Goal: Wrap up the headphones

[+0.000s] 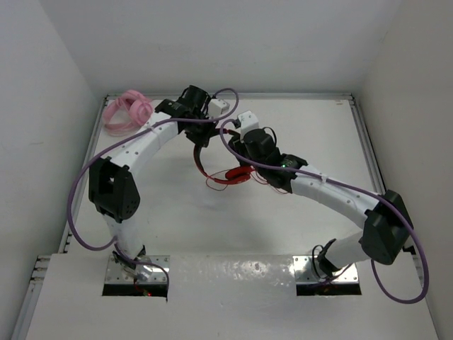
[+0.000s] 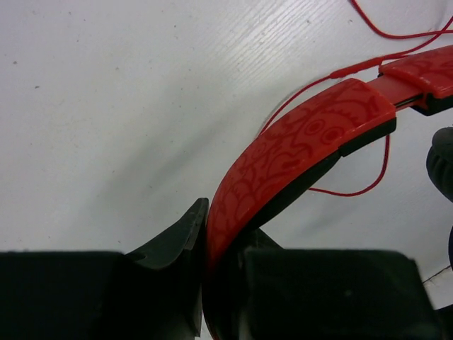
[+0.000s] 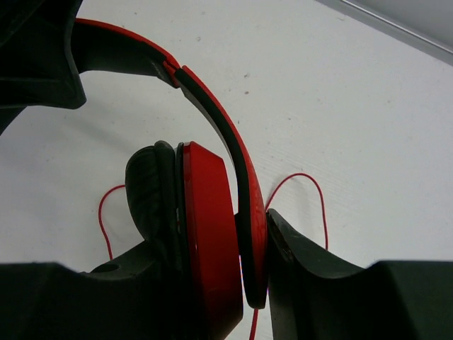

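While two grippers hold it mid-table, count: one red headphones, one pale pink pair at the far-left corner. Headband is pattern-embossed red, black-lined; left gripper is pinched tight on it. One round ear cup plus headband end sits clamped in right gripper. Thin red cord trails loose over table, probably touching it.

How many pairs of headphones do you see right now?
2. The red headphones are mid-table, held by the left gripper at the headband and the right gripper at an ear cup. The pale pink headphones lie in the far left corner. None looks hidden.
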